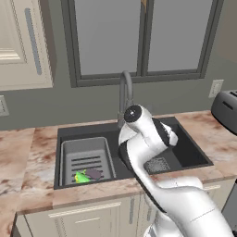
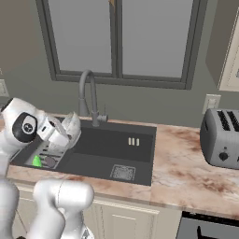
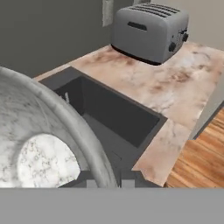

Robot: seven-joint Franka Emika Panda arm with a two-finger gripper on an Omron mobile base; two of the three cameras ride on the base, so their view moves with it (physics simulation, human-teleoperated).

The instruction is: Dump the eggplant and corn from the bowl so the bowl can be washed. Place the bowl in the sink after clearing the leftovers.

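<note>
Pincer (image 3: 109,183) pinching the bowl (image 3: 48,144) by its rim, one fingertip either side of the edge. Bowl tipped on edge, held up over the sink (image 2: 116,147), inside looks bare. Below the pincer in the slotted basket (image 1: 85,159): the corn (image 1: 81,177) and the eggplant (image 1: 94,173), touching, near the basket's front edge. Basket sits in the sink's left part. Faucet (image 2: 88,95) just behind the pincer. Toaster (image 3: 148,30) well off along the marble desk (image 3: 175,83), past the sink's far end.
</note>
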